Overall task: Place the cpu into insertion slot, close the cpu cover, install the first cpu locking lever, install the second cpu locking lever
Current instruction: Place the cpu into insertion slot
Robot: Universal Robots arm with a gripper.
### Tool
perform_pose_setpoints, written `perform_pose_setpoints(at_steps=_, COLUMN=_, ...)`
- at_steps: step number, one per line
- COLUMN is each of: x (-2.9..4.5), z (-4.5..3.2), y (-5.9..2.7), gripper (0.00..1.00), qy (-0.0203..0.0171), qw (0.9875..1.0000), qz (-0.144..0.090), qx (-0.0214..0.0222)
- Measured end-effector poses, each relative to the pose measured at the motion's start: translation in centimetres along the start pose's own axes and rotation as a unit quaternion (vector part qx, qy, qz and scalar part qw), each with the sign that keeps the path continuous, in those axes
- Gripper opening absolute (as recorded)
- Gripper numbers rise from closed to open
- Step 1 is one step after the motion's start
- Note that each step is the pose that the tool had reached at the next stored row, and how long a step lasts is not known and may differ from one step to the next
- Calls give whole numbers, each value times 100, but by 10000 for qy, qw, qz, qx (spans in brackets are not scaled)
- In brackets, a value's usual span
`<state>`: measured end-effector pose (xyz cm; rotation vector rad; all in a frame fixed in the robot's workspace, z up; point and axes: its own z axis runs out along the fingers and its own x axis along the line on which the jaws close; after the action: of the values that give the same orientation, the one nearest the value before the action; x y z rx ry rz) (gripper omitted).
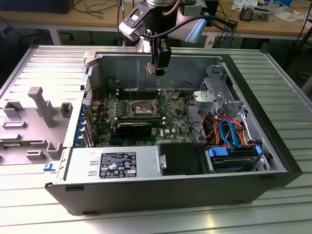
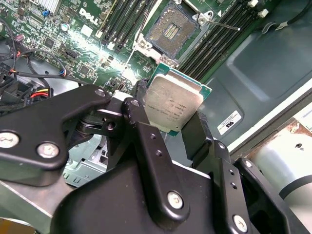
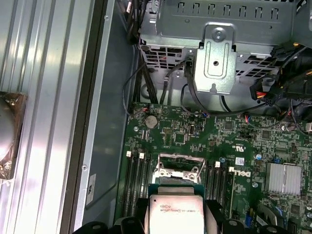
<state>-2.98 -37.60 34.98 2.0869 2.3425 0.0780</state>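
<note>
My gripper [image 1: 157, 68] hangs above the open computer case, shut on the cpu [image 1: 150, 69], a flat square chip with a dull silver top. In both wrist views the cpu [image 2: 173, 105] [image 3: 175, 214] sits clamped between the black fingers [image 2: 141, 105], clear of the board. The insertion slot [image 1: 141, 107] [image 2: 170, 31] lies below on the green board with its dark centre uncovered. A silver frame, the cpu cover [image 3: 179, 165], stands raised at the slot's edge. Thin wire levers [image 2: 223, 24] [image 1: 156, 100] stick out unlatched beside it.
Long memory slots [image 2: 214, 44] flank the socket. A black ribbed heatsink [image 1: 134, 128] lies just in front of it. A metal drive cage [image 1: 214, 92] and orange and blue cables [image 1: 229, 131] fill the exterior view's right. A grey plastic fixture [image 1: 44, 107] lies outside the case.
</note>
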Motion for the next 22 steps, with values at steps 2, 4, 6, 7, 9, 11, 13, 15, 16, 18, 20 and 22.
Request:
perform_pose_setpoints(at_steps=2, x=0, z=3, y=0, gripper=54, qy=0, qw=10000, qz=1, qx=0)
perform_pose_setpoints(at_steps=4, x=-1, z=24, y=-2, gripper=54, qy=-2, qw=10000, qz=81, qx=-3)
perform_pose_setpoints(at_steps=6, x=-2, z=56, y=-3, gripper=54, qy=-9, qw=9997, qz=235, qx=-7)
perform_pose_setpoints(at_steps=7, x=-3, z=77, y=-4, gripper=54, qy=-11, qw=9995, qz=300, qx=-9)
perform_pose_setpoints(at_steps=9, x=-4, z=93, y=-8, gripper=54, qy=-13, qw=9994, qz=334, qx=-10)
perform_pose_setpoints(at_steps=11, x=-5, z=145, y=-22, gripper=54, qy=-15, qw=9993, qz=367, qx=-10)
perform_pose_setpoints(at_steps=13, x=-6, z=194, y=-27, gripper=54, qy=-18, qw=9992, qz=394, qx=-4)
perform_pose_setpoints(at_steps=15, x=-8, z=249, y=-33, gripper=54, qy=-20, qw=9991, qz=429, qx=10)
perform_pose_setpoints(at_steps=16, x=-8, z=255, y=-34, gripper=54, qy=-21, qw=9990, qz=435, qx=18)
perform_pose_setpoints(at_steps=18, x=-8, z=256, y=-34, gripper=54, qy=-22, qw=9990, qz=436, qx=19)
perform_pose_setpoints(at_steps=20, x=-9, z=282, y=-35, gripper=54, qy=-17, qw=9990, qz=436, qx=23)
perform_pose_setpoints(at_steps=22, x=-9, z=282, y=-35, gripper=54, qy=-16, qw=9990, qz=435, qx=23)
